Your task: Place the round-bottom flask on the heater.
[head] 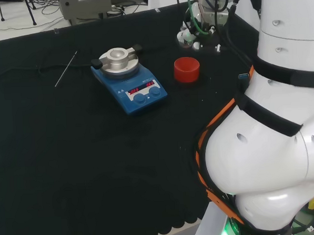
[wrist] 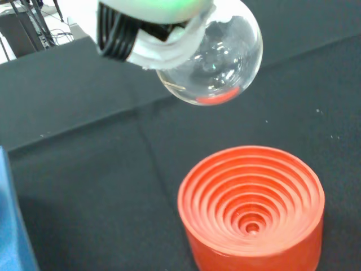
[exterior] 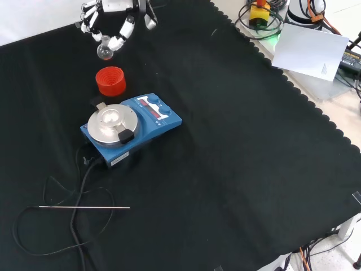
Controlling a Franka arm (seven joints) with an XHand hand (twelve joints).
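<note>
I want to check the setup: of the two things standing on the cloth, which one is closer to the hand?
The red ribbed ring stand; it sits just below the hand, while the blue heater lies farther away.

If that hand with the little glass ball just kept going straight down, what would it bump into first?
Probably the red ribbed stand: in the wrist view the flask held by the hand hangs just above and a little off its rim. Depth is unclear, so it might clip the rim or reach the black cloth beside it.

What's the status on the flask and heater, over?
Hand curled round the round-bottom flask, lifted clear of the red ribbed stand. Heater plate bare. Stand sits between flask and heater.
</note>
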